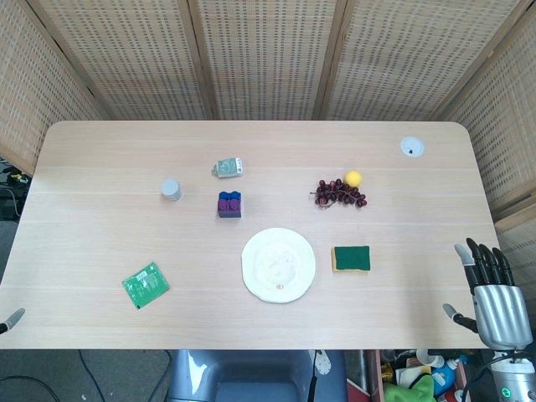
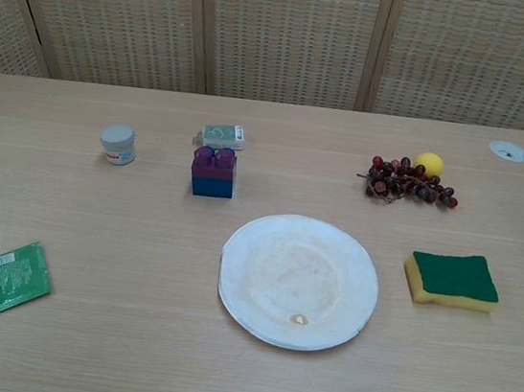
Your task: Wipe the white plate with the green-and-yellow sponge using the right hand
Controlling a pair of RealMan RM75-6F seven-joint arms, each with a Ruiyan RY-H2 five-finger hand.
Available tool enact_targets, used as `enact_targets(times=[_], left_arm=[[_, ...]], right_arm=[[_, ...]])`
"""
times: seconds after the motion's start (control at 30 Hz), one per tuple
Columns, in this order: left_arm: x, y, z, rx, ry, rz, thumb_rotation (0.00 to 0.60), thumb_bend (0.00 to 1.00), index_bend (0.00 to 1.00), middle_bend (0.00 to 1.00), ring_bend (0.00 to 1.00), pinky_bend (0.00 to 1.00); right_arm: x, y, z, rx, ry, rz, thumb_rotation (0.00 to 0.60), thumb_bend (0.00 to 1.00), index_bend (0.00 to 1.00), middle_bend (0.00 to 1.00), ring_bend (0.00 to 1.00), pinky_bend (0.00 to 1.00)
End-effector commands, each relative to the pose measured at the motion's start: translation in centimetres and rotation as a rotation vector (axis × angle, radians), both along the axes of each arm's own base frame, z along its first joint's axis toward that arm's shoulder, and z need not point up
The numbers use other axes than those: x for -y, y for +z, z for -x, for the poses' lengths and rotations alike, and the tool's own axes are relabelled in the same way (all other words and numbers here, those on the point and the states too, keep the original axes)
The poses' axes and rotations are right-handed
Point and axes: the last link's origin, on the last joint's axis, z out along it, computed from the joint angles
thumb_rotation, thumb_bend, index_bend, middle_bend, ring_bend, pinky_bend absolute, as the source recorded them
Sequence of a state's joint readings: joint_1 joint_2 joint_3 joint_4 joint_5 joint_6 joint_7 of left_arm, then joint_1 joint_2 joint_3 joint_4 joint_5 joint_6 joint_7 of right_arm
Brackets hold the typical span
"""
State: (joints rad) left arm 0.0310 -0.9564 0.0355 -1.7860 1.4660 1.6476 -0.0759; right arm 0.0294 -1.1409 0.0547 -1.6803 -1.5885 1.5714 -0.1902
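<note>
Right hand [image 1: 494,293] above the table's [image 1: 100,251] front-right corner, fingers spread, holding nothing. Sponge [image 1: 351,258] lies just right of the plate [image 1: 279,265], well back from the front edge. Left hand [image 1: 11,319]: only a tip shows at the front-left corner; fingers cannot be told.

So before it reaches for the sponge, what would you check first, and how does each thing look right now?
1. Sponge lies free on the table, green side up, nothing on it: ok.
2. Right hand holds nothing, fingers apart, above the table's front-right corner: ok.
3. Path from that hand to the sponge looks bare of objects: ok.
4. Plate sits flat beside the sponge, apart from it: ok.
5. Plate surface: a small crumb near its front rim, so wiping is still due: not ok.
6. Left hand: only a tip shows at the left edge: cannot tell.
</note>
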Motion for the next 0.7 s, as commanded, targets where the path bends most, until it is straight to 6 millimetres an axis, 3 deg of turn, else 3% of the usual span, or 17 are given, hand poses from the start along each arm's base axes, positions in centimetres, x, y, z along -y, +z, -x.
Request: enact_targets(times=[0.03,0.47,0.63,0.7], left_arm=[[-0.1,0.1,0.1,-0.009,-0.003,-0.003,0.600,0.00,0.00,0.00,0.00,0.00],[-0.4,0.2,0.9,-0.016,0.037,-0.021,0.600,0.00,0.00,0.00,0.00,0.00],[-1.1,-0.3,0.8,-0.030,0.045,-0.002,0.600,0.00,0.00,0.00,0.00,0.00],[-1.6,-0.6,0.9,-0.037,0.054,0.006,0.600,0.00,0.00,0.00,0.00,0.00]], right_arm=[[0.2,-0.6,-0.1,-0.009,0.006,-0.025,0.600,0.00,0.00,0.00,0.00,0.00],[2.6,-3.1,-1.8,-0.077,0.032,-0.127,0.600,0.00,0.00,0.00,0.00,0.00],[5.3,-5.5,-4.7,-0.098,0.128,-0.306,0.600,0.01,0.00,0.00,0.00,0.02],[7.4,-6.8,-6.0,-0.110,0.179,-0.331,0.600,0.02,0.00,0.00,0.00,0.07]])
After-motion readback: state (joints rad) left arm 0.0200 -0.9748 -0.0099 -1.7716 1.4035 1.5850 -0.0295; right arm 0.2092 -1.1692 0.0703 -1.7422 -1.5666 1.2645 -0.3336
